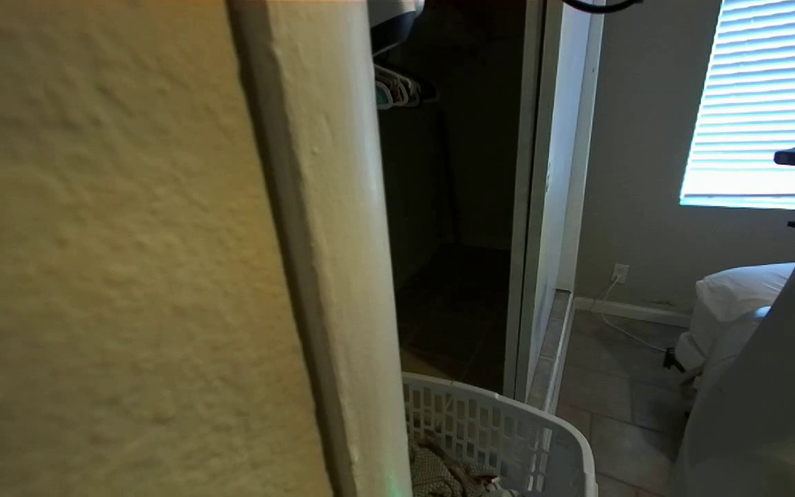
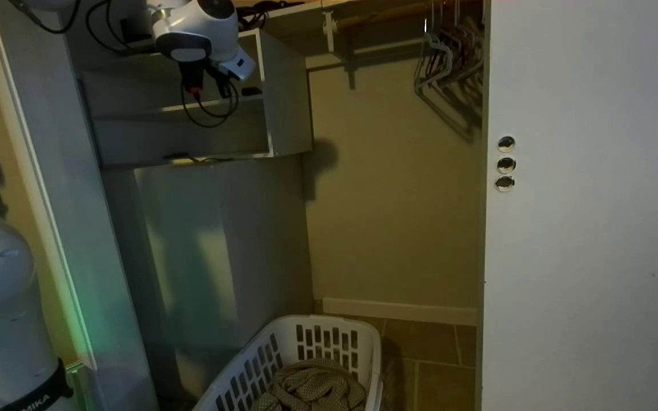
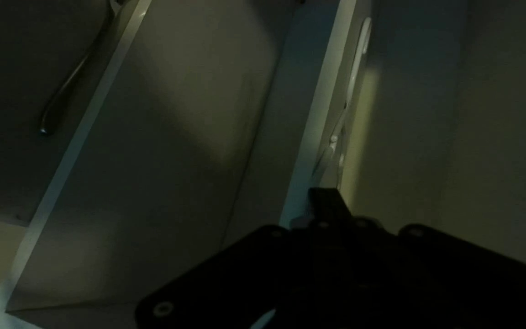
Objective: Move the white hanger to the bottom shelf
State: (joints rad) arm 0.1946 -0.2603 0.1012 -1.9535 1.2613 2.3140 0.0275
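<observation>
The white hanger [image 3: 356, 68] lies along the middle shelf board [image 3: 318, 119] in the wrist view. Its near end runs down to my fingertips, where it is hidden. It does not show in the exterior views. The bottom shelf [image 3: 153, 173] is the compartment to its left in the wrist view; its front edge [image 2: 249, 155] also shows in an exterior view. My gripper [image 3: 329, 194] is dark, and its fingers look together at the middle board's front edge. I see nothing clearly between them. In an exterior view my gripper [image 2: 209, 85] hangs in front of the shelf unit.
A dark curved rod [image 3: 73, 87] shows beyond the bottom shelf's edge. Black cables [image 2: 212, 117] dangle by the gripper. A side panel [image 2: 286, 97] bounds the unit. Several hangers [image 2: 443, 57] hang on a rod. A white laundry basket [image 2: 377, 354] stands below, beside a door [image 2: 586, 228].
</observation>
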